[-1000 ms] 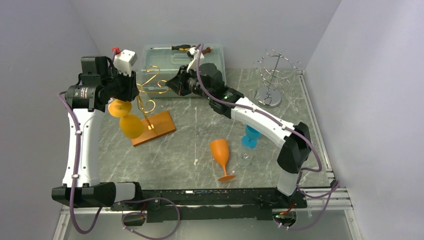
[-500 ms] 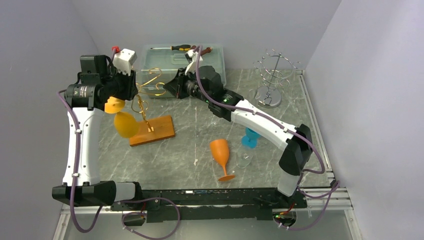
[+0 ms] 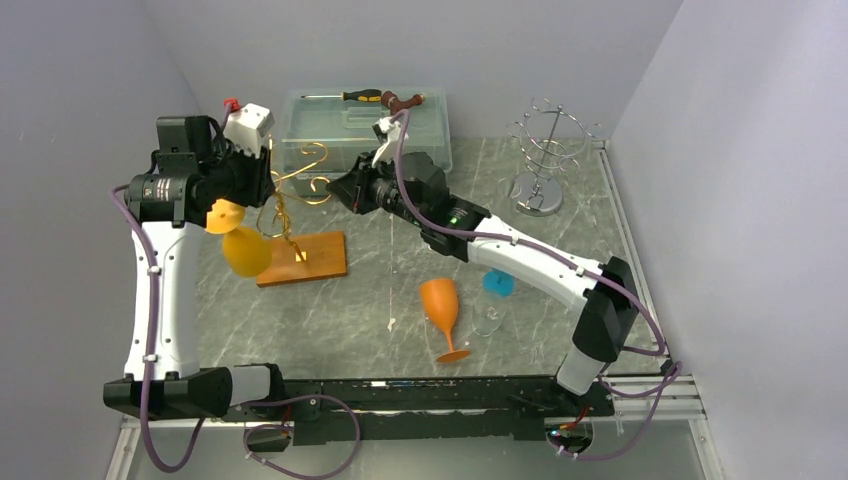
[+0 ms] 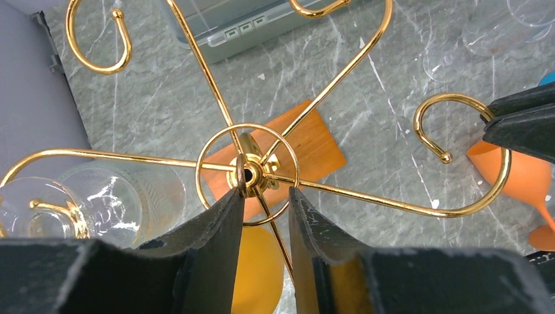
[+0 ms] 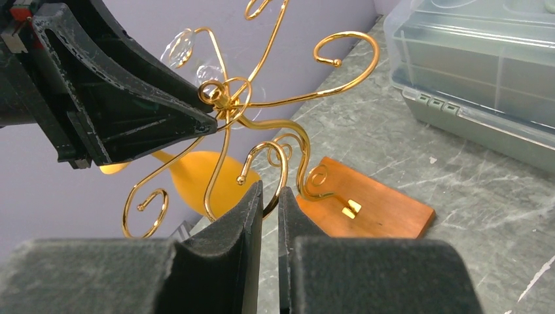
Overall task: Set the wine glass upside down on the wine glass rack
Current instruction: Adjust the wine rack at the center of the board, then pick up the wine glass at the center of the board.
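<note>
The gold wire wine glass rack (image 3: 290,195) stands on a wooden base (image 3: 303,258). My left gripper (image 3: 268,185) sits at its top hub (image 4: 252,171). Those jaws are apart (image 4: 265,190), astride one thin gold arm. A yellow wine glass (image 3: 245,250) hangs tilted, foot up and bowl down, just beneath that gripper. Its bowl (image 4: 255,275) shows through the finger gap. What carries it is hidden. My right gripper (image 5: 269,186) is shut on a curled rack hook. Clear glasses (image 4: 111,196) hang on the far arms.
An orange glass (image 3: 440,305), a blue glass (image 3: 500,282) and a clear glass (image 3: 487,318) are on the marble table in front. A silver wire rack (image 3: 545,150) stands back right. A plastic box (image 3: 365,125) with screwdrivers lies behind the gold rack.
The gold rack and its wooden base have shifted slightly left. The yellow glass has swung left under the left gripper. The right arm has moved nearer, still on the hook.
</note>
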{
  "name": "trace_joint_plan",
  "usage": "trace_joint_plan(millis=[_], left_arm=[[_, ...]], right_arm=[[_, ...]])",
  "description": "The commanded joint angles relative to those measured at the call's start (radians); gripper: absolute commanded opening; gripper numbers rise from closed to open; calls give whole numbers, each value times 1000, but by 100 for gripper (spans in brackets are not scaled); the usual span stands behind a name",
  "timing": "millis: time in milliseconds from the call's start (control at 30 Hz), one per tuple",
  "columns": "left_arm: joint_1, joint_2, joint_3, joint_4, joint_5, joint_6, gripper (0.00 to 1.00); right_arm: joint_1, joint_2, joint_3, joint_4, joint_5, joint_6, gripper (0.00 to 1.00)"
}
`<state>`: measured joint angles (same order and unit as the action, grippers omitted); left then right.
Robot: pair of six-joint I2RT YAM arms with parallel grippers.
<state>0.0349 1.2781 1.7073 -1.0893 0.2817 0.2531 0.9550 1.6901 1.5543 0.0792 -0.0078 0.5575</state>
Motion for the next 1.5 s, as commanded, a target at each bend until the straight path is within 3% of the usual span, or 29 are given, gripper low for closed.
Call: trace_joint_plan(millis=[0, 100, 200, 367, 567, 800, 967, 1133, 1233, 1467], left_arm=[[7, 7, -22, 66, 15, 46, 38], [8, 10, -14, 61, 17, 45, 42], [7, 9, -8, 69, 14, 40, 52], [8, 19, 35, 63, 24, 26, 59], [7, 23, 60, 54, 40, 20, 61], [7, 28, 115, 37, 55, 8, 66], [7, 32, 172, 24, 75, -15, 86], [7, 43, 227, 11, 90, -43, 99], [7, 58, 275, -12, 93, -62, 100], [8, 92, 392, -85, 83, -99, 100]], right_arm=[[65, -23, -3, -55, -128, -10, 0], [61, -14, 34, -74, -115, -25, 11], [43, -15, 59, -110, -111, -34, 20], [-12, -29, 88, -141, -129, -38, 25], [-60, -26, 154, -210, -147, -62, 34], [-109, -39, 222, -320, -139, -104, 53], [-152, -91, 210, -410, -90, -137, 71], [-208, -138, 163, -522, -1, -182, 72], [-227, -139, 140, -579, 89, -227, 69], [-243, -41, 135, -678, 140, -292, 61]])
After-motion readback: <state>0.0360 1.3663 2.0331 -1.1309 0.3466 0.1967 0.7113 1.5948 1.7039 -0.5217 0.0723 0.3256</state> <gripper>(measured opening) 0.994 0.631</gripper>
